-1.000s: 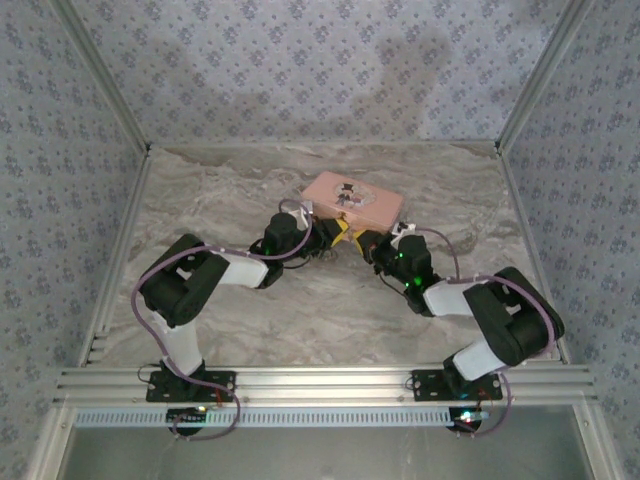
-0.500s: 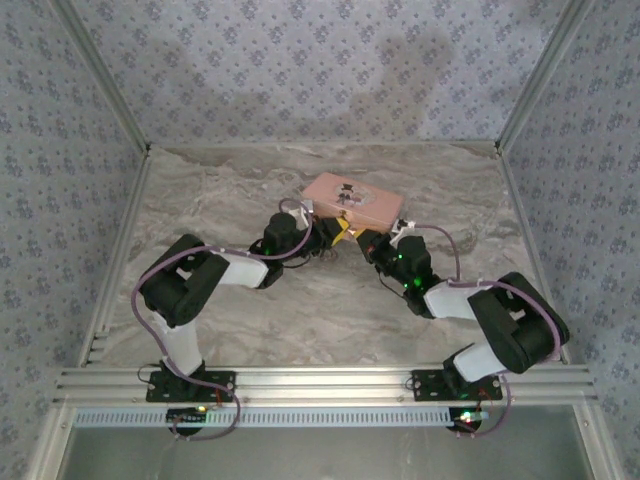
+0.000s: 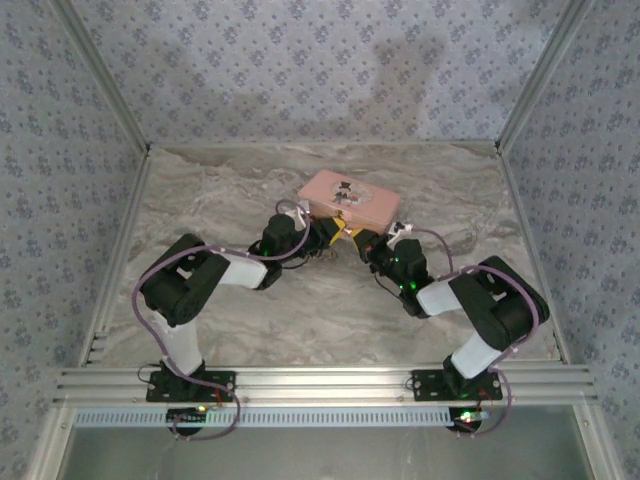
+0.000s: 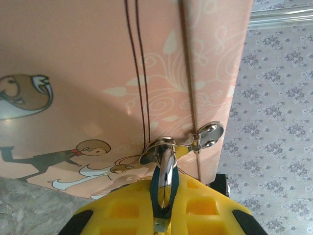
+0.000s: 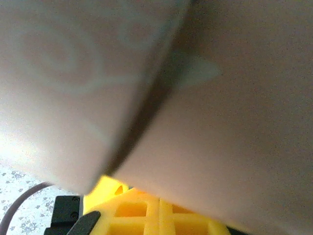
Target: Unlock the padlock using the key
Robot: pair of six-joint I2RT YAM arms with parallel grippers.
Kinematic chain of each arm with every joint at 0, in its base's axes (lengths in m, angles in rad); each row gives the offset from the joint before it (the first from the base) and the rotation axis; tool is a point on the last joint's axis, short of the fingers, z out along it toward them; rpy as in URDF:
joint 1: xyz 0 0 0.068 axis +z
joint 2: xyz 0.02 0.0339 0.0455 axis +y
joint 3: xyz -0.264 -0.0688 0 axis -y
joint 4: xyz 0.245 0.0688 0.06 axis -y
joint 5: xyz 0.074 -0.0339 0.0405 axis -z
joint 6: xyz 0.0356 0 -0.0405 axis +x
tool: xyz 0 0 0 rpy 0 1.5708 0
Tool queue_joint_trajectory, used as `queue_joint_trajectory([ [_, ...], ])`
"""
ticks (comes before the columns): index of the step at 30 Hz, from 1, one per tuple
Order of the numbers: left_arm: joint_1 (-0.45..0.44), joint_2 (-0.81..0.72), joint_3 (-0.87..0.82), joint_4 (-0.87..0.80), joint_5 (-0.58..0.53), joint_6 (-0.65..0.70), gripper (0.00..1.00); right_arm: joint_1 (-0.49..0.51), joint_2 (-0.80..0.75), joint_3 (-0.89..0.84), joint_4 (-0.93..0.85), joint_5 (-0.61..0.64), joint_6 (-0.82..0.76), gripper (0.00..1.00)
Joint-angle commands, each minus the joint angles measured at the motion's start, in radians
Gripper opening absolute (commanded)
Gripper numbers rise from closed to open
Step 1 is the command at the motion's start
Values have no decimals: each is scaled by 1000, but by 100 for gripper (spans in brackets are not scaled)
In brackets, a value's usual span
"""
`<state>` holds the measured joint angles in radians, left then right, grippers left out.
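Scene: a marbled table [image 3: 210, 210] enclosed by walls papered with blue flowers. Both arms reach in from the near edge and meet at a pink tin [image 3: 350, 198].
Pink tin: rectangular, with a cartoon couple printed on it. It lies toward the far middle of the table.
Left gripper [image 4: 164, 218]: clenched on the padlock, its yellow fingers pressing either side of the lock's body, right against the tin.
Padlock [image 4: 165, 178]: tiny, with a bluish body and a silver shackle. The shackle is hooked through the tin's silver hasp [image 4: 198, 139].
Right gripper [image 5: 159, 215]: closed tight, its yellow tips up against the tin's side, just beside the left gripper. Its close view is blurred.
Key: cannot be made out, and I cannot tell whether the right fingers pinch it.
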<state>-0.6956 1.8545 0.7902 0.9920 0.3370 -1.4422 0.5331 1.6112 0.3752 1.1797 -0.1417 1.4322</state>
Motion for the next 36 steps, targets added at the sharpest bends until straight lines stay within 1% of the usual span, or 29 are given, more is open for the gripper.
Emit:
queue_joint_trajectory([
  [1,-33,-20,15,137,110,-2,2,30,-12,-15,-11,22,-13,0],
  [8,-22,-12,14,162,102,-12,2,28,-21,-68,46,49,-18,0],
  [10,-19,-5,16,181,101,-25,2,34,-4,-74,95,48,-18,0],
  [15,-17,-8,9,183,99,-24,2,38,55,-97,213,52,48,0],
  [16,-16,-9,7,187,99,-24,2,41,55,-101,214,52,57,0],
  [18,-9,-12,0,187,97,-26,2,48,33,-112,206,67,32,0],
  [28,10,-28,-6,167,96,-10,2,47,-168,-207,35,115,-45,0],
  [32,11,-26,-3,166,99,-12,2,38,-236,-207,-25,105,-73,0],
  [36,10,-29,-8,169,103,-13,2,34,-269,-196,-54,99,-84,0],
])
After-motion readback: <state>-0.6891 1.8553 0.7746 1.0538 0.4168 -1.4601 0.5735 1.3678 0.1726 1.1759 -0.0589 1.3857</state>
